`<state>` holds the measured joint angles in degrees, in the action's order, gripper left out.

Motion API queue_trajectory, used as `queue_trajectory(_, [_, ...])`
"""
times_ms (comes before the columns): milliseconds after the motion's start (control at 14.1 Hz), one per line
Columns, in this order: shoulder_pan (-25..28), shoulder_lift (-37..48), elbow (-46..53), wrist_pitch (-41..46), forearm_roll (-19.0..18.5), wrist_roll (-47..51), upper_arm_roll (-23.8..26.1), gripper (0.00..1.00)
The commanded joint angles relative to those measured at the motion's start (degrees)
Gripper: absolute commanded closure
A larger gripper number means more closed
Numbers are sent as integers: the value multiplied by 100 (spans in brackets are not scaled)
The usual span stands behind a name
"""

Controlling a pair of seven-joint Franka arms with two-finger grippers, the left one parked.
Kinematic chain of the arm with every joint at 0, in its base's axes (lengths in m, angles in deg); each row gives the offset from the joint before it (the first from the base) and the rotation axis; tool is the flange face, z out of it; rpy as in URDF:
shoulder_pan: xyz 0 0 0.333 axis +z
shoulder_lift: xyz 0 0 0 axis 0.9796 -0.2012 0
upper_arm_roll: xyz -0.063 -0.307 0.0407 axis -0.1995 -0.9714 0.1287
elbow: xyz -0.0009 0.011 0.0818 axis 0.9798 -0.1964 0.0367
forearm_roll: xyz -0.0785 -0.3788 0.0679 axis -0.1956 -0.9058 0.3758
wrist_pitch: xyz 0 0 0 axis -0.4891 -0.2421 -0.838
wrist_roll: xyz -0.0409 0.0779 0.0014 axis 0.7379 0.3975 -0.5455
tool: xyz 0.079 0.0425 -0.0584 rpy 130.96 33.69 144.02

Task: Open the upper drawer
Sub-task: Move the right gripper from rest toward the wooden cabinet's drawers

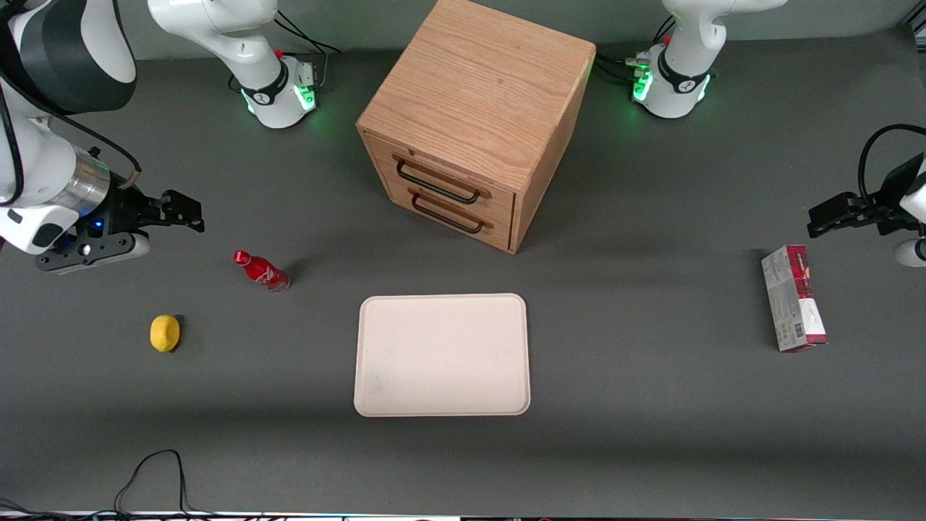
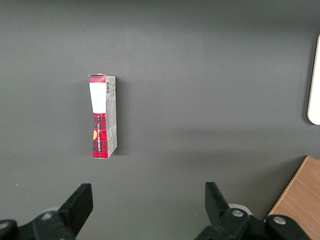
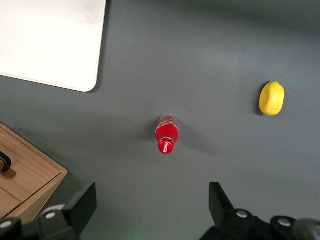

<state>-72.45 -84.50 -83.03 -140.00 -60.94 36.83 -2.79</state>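
Upper drawer sits flush and shut, so I have my gripper hovering well apart over the tabletop, jaws spread for its handle.

The gripper shows its two spread fingertips and its body. The cabinet shows whole in the front view.

I see a matt grey tabletop under everything. The upper drawer has a light grained wood front with a thin black wire handle, like the rest of the cabinet. My hand, fingers spread above the tabletop near the glossy red bottle, looks like matt black plastic. The tray is smooth and pale; the lemon is dull yellow; the carton is printed cardboard.
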Motion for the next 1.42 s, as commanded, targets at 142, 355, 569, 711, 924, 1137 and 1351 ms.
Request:
queue_trajectory(142, [21,-223,393,123,-99,-46,-30,0])
queue_trajectory(355, [38,-329,544,176,-99,14,-21,0])
queue_trajectory(569, [47,-347,579,176,-99,6,-21,0])
queue_trajectory(711, [56,-347,597,176,-81,23,-13,0])
queue_trajectory(924, [284,-399,675,141,-99,15,49,0])
queue_trajectory(1137, [626,-452,720,141,-99,23,49,0])
queue_trajectory(1351, [697,-548,763,141,-37,41,58,0])
